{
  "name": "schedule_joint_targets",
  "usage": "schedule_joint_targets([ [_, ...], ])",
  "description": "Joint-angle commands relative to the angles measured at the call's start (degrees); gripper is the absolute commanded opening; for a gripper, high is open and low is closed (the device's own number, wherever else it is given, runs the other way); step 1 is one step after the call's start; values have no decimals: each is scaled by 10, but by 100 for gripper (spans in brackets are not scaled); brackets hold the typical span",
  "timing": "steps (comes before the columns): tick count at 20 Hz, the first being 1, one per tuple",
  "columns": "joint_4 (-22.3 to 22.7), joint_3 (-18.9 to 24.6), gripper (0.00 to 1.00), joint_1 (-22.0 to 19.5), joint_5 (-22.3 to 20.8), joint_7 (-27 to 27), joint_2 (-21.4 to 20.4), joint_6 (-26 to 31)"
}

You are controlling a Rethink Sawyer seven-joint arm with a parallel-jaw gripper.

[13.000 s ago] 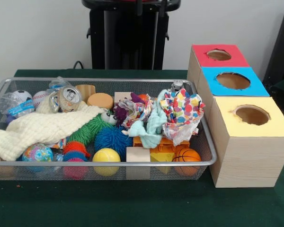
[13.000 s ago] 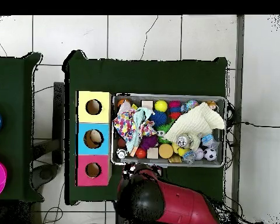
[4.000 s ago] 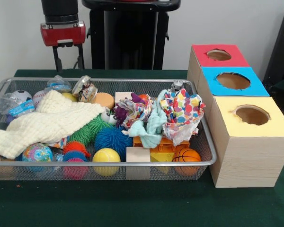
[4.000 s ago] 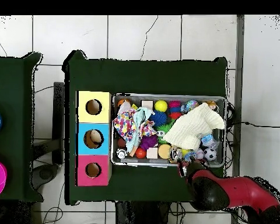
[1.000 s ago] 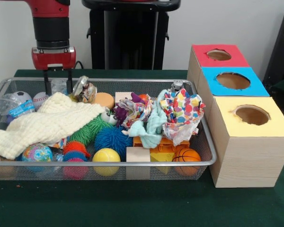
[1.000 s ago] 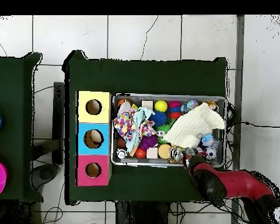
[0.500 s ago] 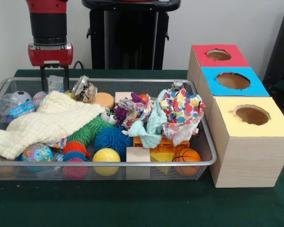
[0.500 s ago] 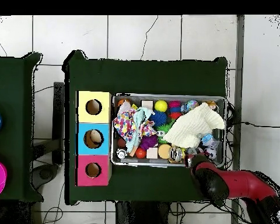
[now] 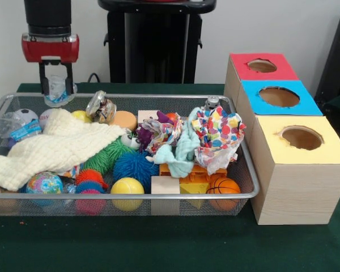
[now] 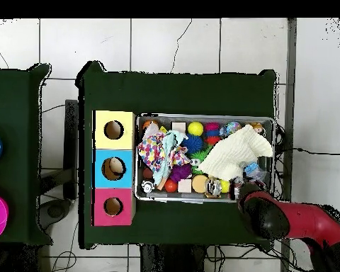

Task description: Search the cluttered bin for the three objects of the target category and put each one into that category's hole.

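Holding a crumpled clear plastic bottle (image 9: 58,90) pinched between its fingers, the tool (image 9: 56,90) hangs above the far left corner of the wire bin (image 9: 158,196), so the carry step is in hand. Next, I judge, it must cross right to the three boxes: yellow (image 9: 306,164) nearest, blue (image 9: 279,97), red (image 9: 262,65) farthest, one hole each.

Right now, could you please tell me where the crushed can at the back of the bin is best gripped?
Probably across its crumpled middle, from straight above: the crushed can sits tilted and exposed on top, crowded sideways by the cream cloth and the tan disc.
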Motion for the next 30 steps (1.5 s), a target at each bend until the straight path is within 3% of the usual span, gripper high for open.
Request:
schedule_joint_targets([
  [1,15,98,0,-24,54,-70,-23,68],
  [8,30,201,0,-57,136,-83,-38,103],
  [15,52,262,0,-71,175,-67,-49,103],
  [24,97,294,0,-44,217,11,-75,68],
  [30,106,276,0,-18,215,35,-88,42],
])
